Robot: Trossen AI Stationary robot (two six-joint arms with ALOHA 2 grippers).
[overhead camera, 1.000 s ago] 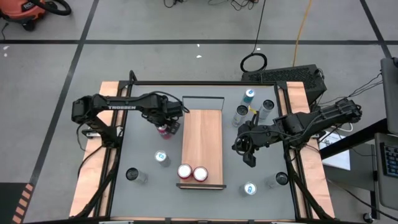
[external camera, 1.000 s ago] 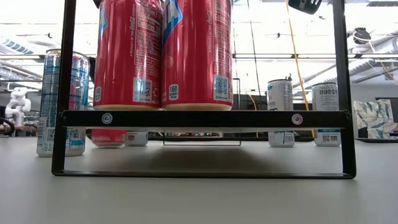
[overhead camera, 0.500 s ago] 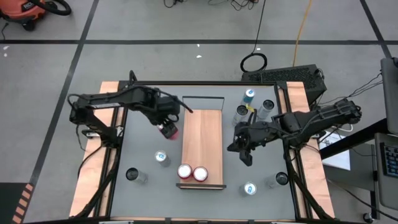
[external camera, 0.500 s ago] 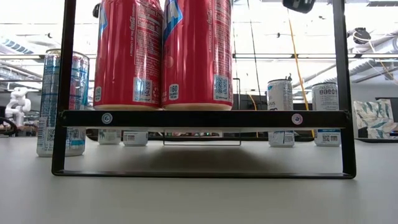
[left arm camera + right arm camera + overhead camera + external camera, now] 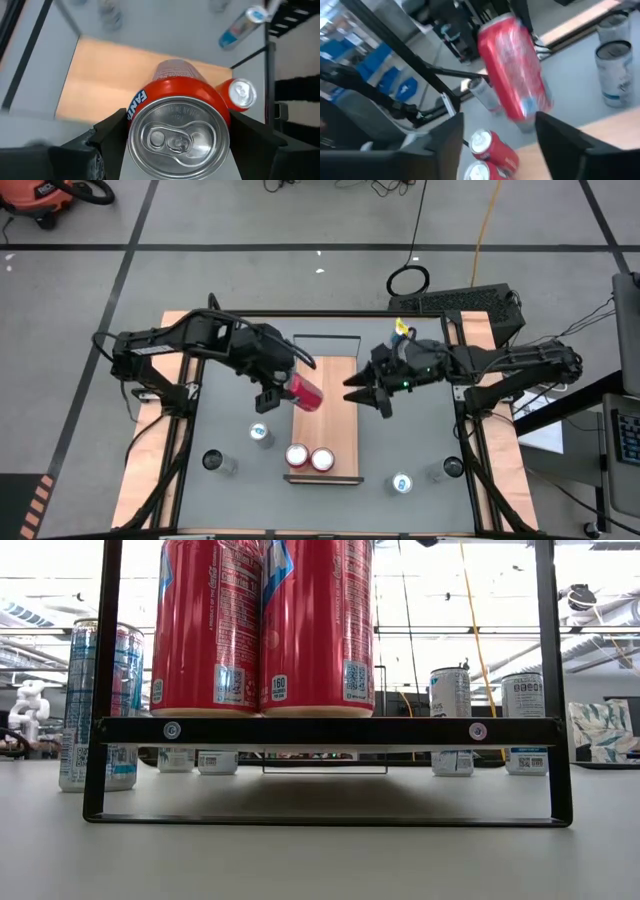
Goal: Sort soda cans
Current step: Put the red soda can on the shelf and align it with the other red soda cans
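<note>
Two red cans (image 5: 309,457) already sit on the wooden shelf (image 5: 335,430), third red can (image 5: 305,391) clamped in left gripper (image 5: 283,388), right gripper (image 5: 368,388) open, empty.

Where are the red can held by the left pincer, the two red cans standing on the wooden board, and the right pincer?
Held red can (image 5: 306,392), high view, its side.
Two standing red cans (image 5: 309,458), high view, where their tops meet.
Right pincer (image 5: 368,392), high view, between its fingertips.
</note>
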